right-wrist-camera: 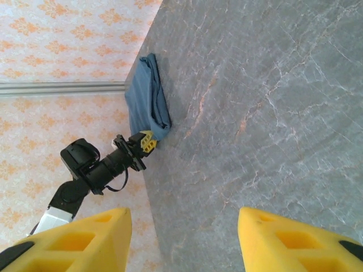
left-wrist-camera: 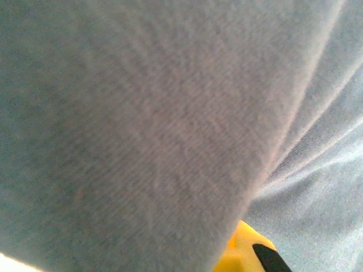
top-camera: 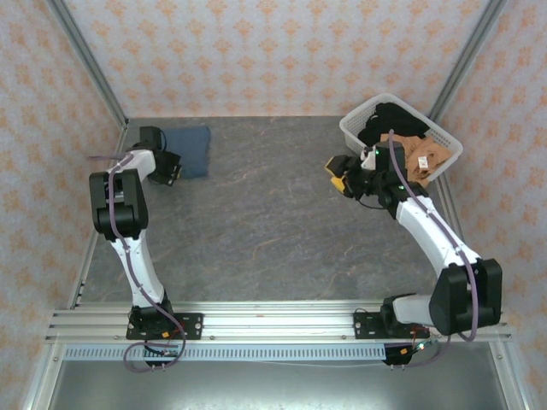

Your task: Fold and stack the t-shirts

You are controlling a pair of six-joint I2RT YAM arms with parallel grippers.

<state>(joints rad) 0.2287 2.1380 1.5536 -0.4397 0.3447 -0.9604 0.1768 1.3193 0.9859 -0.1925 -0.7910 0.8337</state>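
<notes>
Cloth of the slate-blue t-shirt (left-wrist-camera: 142,124) sits right against my left wrist lens, folding down beside one yellow finger (left-wrist-camera: 244,252). My left gripper (top-camera: 171,168) is clamped closed on that shirt's near edge, and the rest of the folded garment lies flat on the table (top-camera: 256,222) just beyond its tips. My right gripper (right-wrist-camera: 184,238) hangs over bare table with its jaws apart and nothing between them. Close behind it, beside its wrist, stands the white basket (top-camera: 357,128), holding the black t-shirt (top-camera: 393,115) and the tan-brown t-shirt (top-camera: 427,158).
</notes>
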